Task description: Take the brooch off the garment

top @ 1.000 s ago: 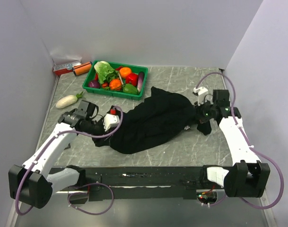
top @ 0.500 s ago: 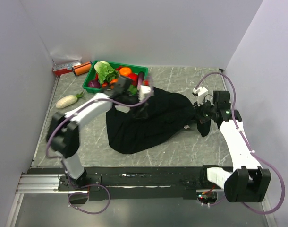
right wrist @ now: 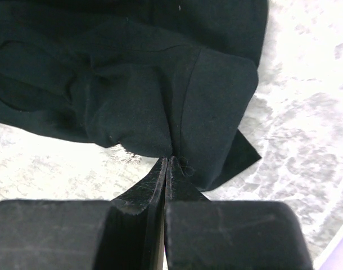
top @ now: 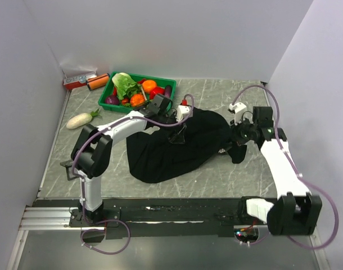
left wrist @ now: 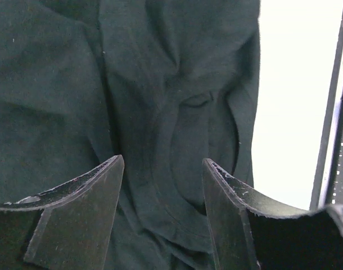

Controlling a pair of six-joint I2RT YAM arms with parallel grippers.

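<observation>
The garment [top: 166,154] is a black shirt lying crumpled across the middle of the table. My left gripper [top: 179,134] hangs open just over its upper middle. In the left wrist view the two fingertips [left wrist: 112,169] stand apart above folds of the garment [left wrist: 160,84], with nothing between them. My right gripper [top: 237,142] is at the shirt's right end. In the right wrist view it is shut [right wrist: 168,159] on a pinched edge of the garment [right wrist: 132,84]. The brooch shows as a small silvery piece at the garment's lower edge, near my right gripper.
A green tray [top: 105,93] of vegetables stands at the back, just behind my left wrist. A white radish [top: 80,120] lies at the left, and an orange and red item [top: 84,83] sits in the back left corner. Walls close in both sides.
My left arm has swung from the table's left side across to above the garment's upper middle, its gripper still open. The right gripper has kept its hold on the shirt's edge.
</observation>
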